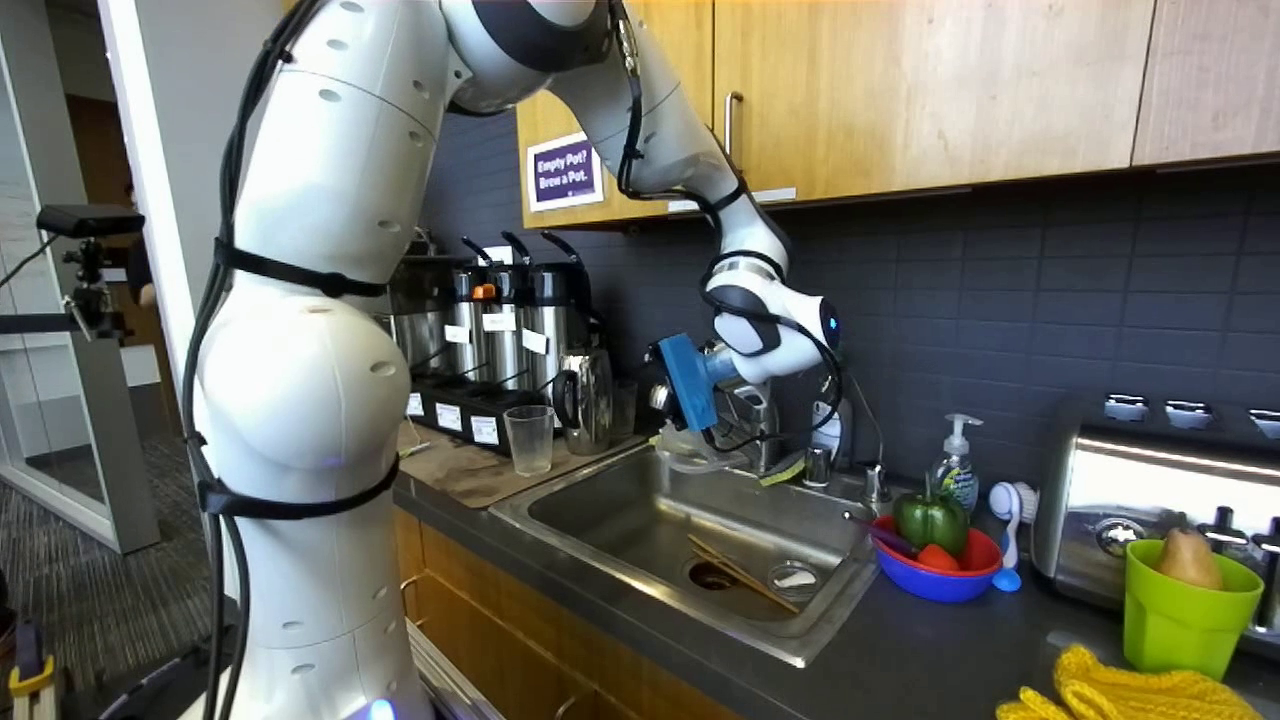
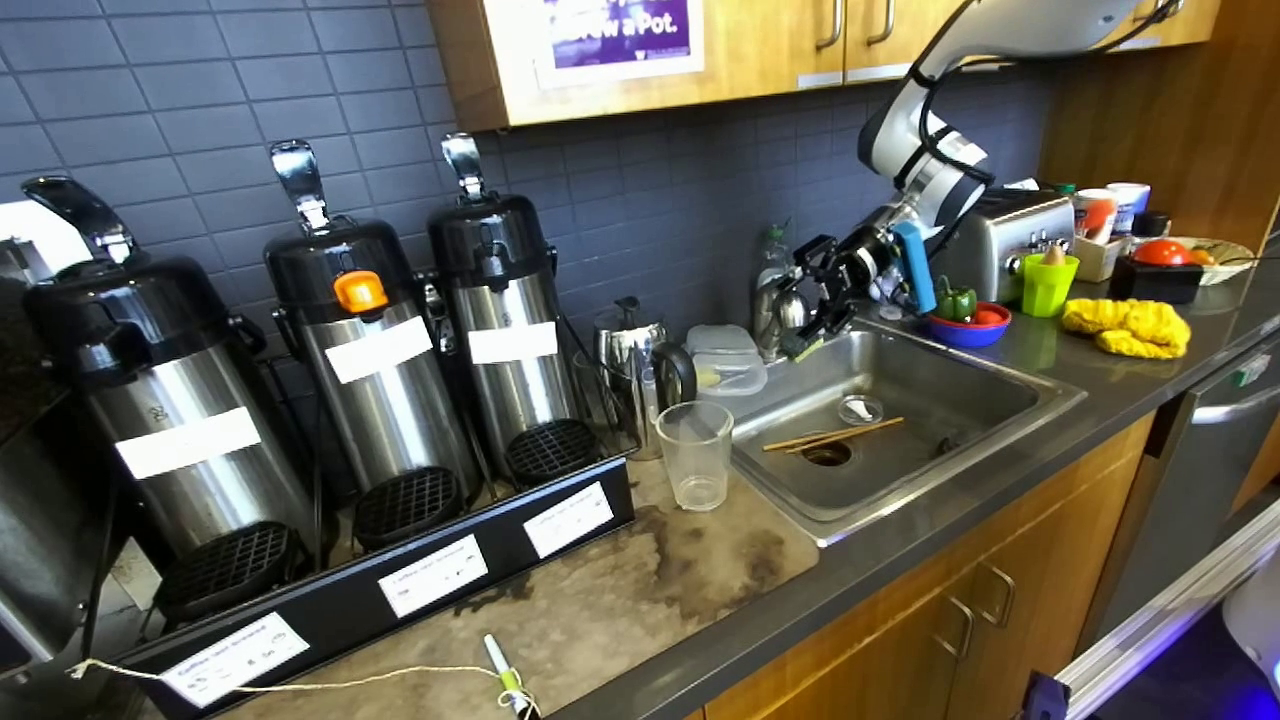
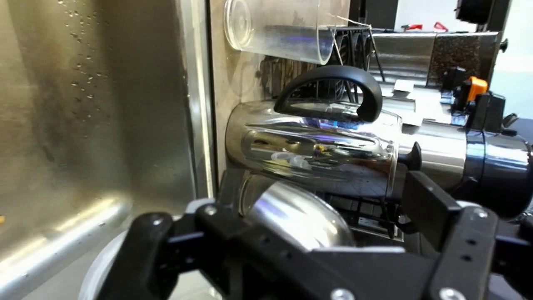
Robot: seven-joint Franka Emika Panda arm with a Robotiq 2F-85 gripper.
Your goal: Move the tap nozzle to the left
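Note:
The chrome tap nozzle (image 3: 295, 212) shows in the wrist view as a shiny rounded tip between my gripper's fingers (image 3: 331, 198). It lies closer to the left finger in that view; I cannot tell whether it touches. The right finger stands apart from it. In an exterior view the nozzle (image 2: 792, 310) sits between the spread black fingers of the gripper (image 2: 800, 298), above the back edge of the steel sink (image 2: 1000, 380). In an exterior view the blue mount hides most of the gripper, and the chrome tap body (image 1: 762, 425) stands behind the arm.
A steel coffee pot (image 2: 635, 370), a clear cup (image 2: 697, 455) and steel dispensers (image 2: 505, 340) stand beside the sink. Clear plastic tubs (image 2: 725, 360) are by the tap. Chopsticks (image 1: 740, 570) lie in the sink. A bowl of vegetables (image 1: 940, 580) and soap bottle (image 1: 957, 475) stand opposite.

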